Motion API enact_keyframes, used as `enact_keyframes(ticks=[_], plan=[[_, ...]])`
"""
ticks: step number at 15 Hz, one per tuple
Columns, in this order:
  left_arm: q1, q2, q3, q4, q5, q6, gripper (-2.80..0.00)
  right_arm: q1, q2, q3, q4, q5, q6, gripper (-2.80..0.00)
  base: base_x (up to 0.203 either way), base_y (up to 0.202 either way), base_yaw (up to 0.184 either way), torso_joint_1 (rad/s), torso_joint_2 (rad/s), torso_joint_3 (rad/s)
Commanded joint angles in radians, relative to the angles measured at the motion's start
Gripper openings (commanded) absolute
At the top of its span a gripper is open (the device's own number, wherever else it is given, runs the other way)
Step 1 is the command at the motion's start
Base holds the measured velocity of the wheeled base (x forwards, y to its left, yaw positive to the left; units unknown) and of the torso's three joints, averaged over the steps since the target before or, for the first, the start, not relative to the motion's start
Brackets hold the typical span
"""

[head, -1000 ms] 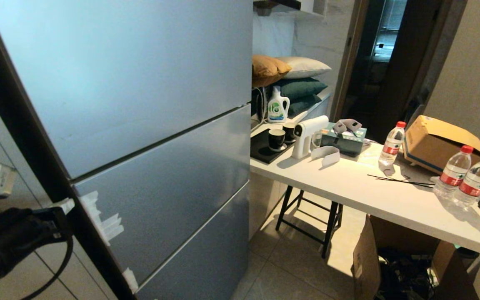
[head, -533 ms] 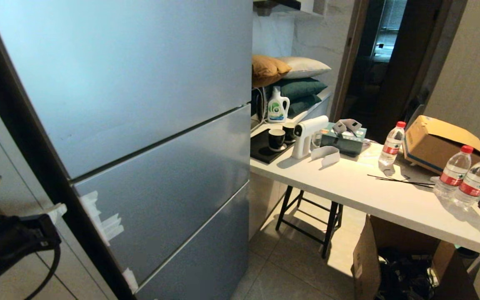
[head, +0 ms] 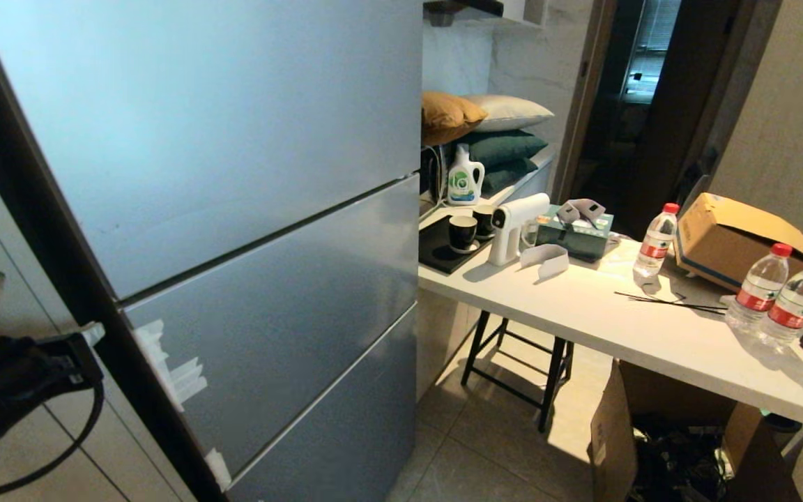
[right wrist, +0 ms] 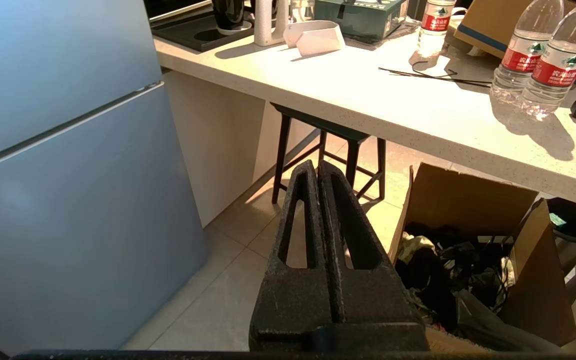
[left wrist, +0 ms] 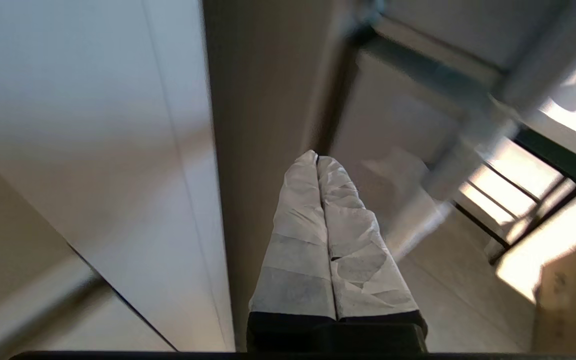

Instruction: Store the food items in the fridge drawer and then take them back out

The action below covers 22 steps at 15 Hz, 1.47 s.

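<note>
Drift at the left gripper [head: 93, 333]: over the past second pulled a little back and down from the dark side edge of the fridge, now risen again to just beside that edge. Clenched, with taped fingers [left wrist: 300, 235] pressed flat together and nothing between them. Tip aimed at the seam where the fridge side meets the fronts, not yet hooked on anything.

Closed front of the fridge drawer [head: 269, 314] just ahead of the tip and to its right, level with it. White tape strips [head: 171, 362] on the near edge of that panel, close beside the claw. No gap showing along the panel's top line, so drawer judged fully shut. Potato and pepper nowhere in view, neither near this claw nor on the table [right wrist: 368, 100].

Meaning for the task: probably a re-aim before prying or pulling the drawer open, so still the very first step, with storing and retrieving all ahead.

Right gripper [right wrist: 316, 167] parked and likewise clenched on nothing, with floor below it and a cardboard box [right wrist: 468, 200] just to its right.
</note>
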Motion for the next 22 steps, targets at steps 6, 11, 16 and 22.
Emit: enact_keyframes(ticks=[6,11,16,22], plan=[[-0.001,0.149,0.018,-0.155,0.001,-0.007,-2.80,0.000,0.001,0.000,0.000,-0.001,0.000,-2.80,0.000,0.000,0.000,0.000,0.00,0.000],[-0.001,0.167,0.037,-0.193,-0.080,-0.041,-2.80,0.000,0.001,0.000,0.000,-0.001,0.000,-2.80,0.000,0.000,0.000,0.000,0.00,0.000],[-0.001,0.173,0.060,-0.217,-0.147,-0.072,-2.80,0.000,0.001,0.000,0.000,-0.001,0.000,-2.80,0.000,0.000,0.000,0.000,0.00,0.000],[-0.032,0.174,0.098,-0.222,-0.197,-0.071,-2.80,0.000,0.000,0.000,0.000,-0.001,0.000,-2.80,0.000,0.000,0.000,0.000,0.00,0.000]])
